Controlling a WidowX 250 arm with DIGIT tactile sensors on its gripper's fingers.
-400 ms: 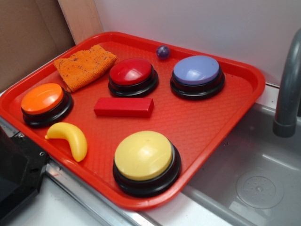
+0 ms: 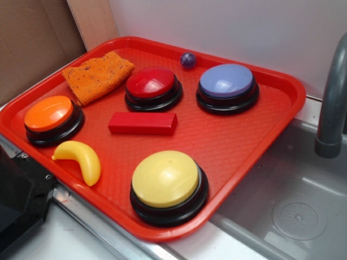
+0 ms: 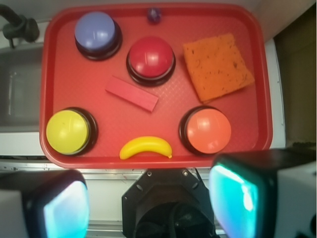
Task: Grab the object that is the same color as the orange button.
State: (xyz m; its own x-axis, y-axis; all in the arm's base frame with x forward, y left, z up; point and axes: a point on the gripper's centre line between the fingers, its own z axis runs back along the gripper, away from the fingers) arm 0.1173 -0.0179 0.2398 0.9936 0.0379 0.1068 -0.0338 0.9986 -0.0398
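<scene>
My pincer (image 3: 148,198) hangs open, high over the tray (image 3: 163,96). I aim for the orange cloth (image 3: 218,66) beyond the orange button (image 3: 208,130), pinching a raised fold.

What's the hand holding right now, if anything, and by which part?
Nothing. The hand is open, its fingers spread at the near edge of the tray, and the orange cloth lies untouched in the far corner.

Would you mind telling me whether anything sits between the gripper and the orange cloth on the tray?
Yes. In the wrist view the open gripper sits off the tray's near edge, and the orange button lies between it and the orange cloth. The cloth's top is uncovered, so coming in above the button looks clear.
</scene>
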